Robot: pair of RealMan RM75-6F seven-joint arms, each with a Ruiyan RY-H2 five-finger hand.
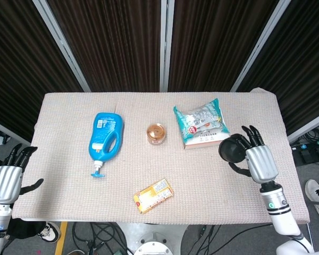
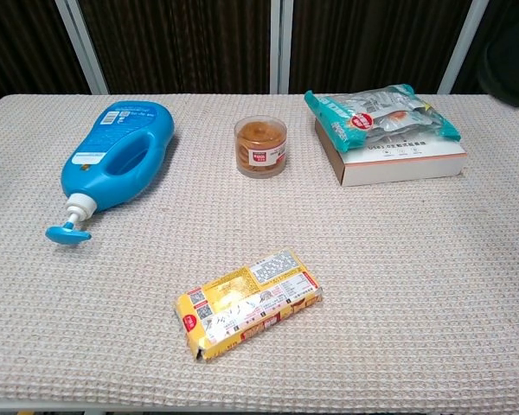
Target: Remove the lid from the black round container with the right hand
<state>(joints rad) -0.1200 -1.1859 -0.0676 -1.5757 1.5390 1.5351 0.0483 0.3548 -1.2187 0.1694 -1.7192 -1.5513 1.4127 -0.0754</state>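
Observation:
The black round container (image 1: 232, 149) is off the table, held in the air by my right hand (image 1: 260, 162) beside the right edge of the boxed snack. My fingers (image 1: 252, 133) reach over its far side. The chest view shows only a dark piece of the black round container (image 2: 510, 59) at the top right corner, with no base left on the cloth below. I cannot tell the lid from the body. My left hand (image 1: 4, 181) hangs beyond the table's left edge with its fingers spread and nothing in it.
On the woven cloth table (image 1: 64, 175) lie a blue pump bottle (image 1: 105, 136), a small clear jar with brown contents (image 1: 156, 133), a white box with a snack bag on top (image 1: 202, 125) and a yellow packet (image 1: 153, 195) near the front edge.

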